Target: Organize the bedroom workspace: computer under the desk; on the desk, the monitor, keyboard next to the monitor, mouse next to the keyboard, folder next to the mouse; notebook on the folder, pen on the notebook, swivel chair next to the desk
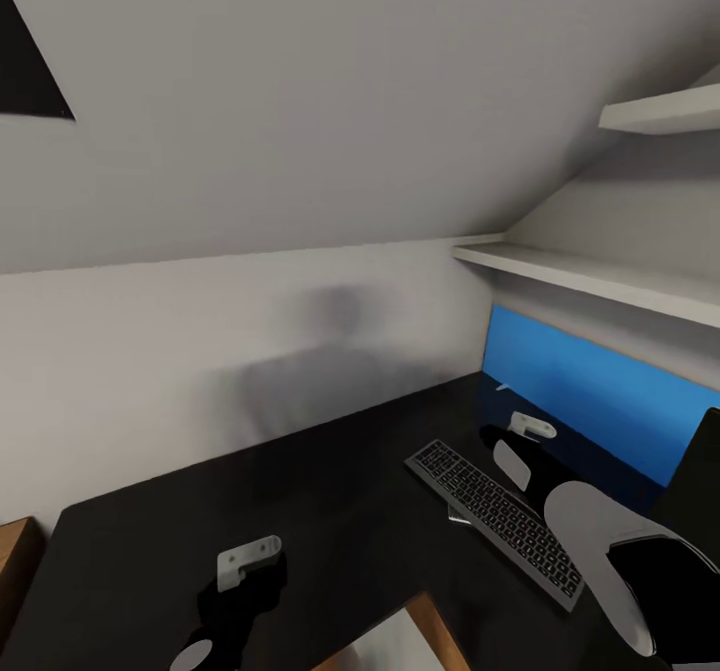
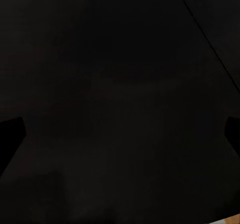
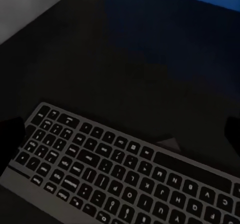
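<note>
Keyboard (image 1: 497, 518): lies flat on the desk (image 1: 330, 481), running askew from mid-desk toward the near right edge, in front of the blue back panel (image 1: 590, 391). In the right wrist view its keys sit just below your fingers.
Monitor (image 1: 700, 471): a dark slab at the right edge of the head view, by the back panel; probably the screen, too cropped to confirm.
Right gripper (image 1: 530, 429): hovers above the keyboard's far end, toward the back panel. Dark fingertips (image 3: 11, 134) sit at both sides of the wrist view, so the jaws stand apart, holding nothing.
Left gripper (image 1: 250, 557): low over the bare black top near the desk's front left edge. Tips wide apart in its wrist view, empty.
Handling: you should expect the keyboard to be light, stiff and thin, and liable to slide on the glossy top. Its flat face offers no grip; take it across a short end or a long edge, or push it.
Next move, as judged: shift it beside the monitor.
Risk: it may skid or pivot askew under a one-sided push.
</note>
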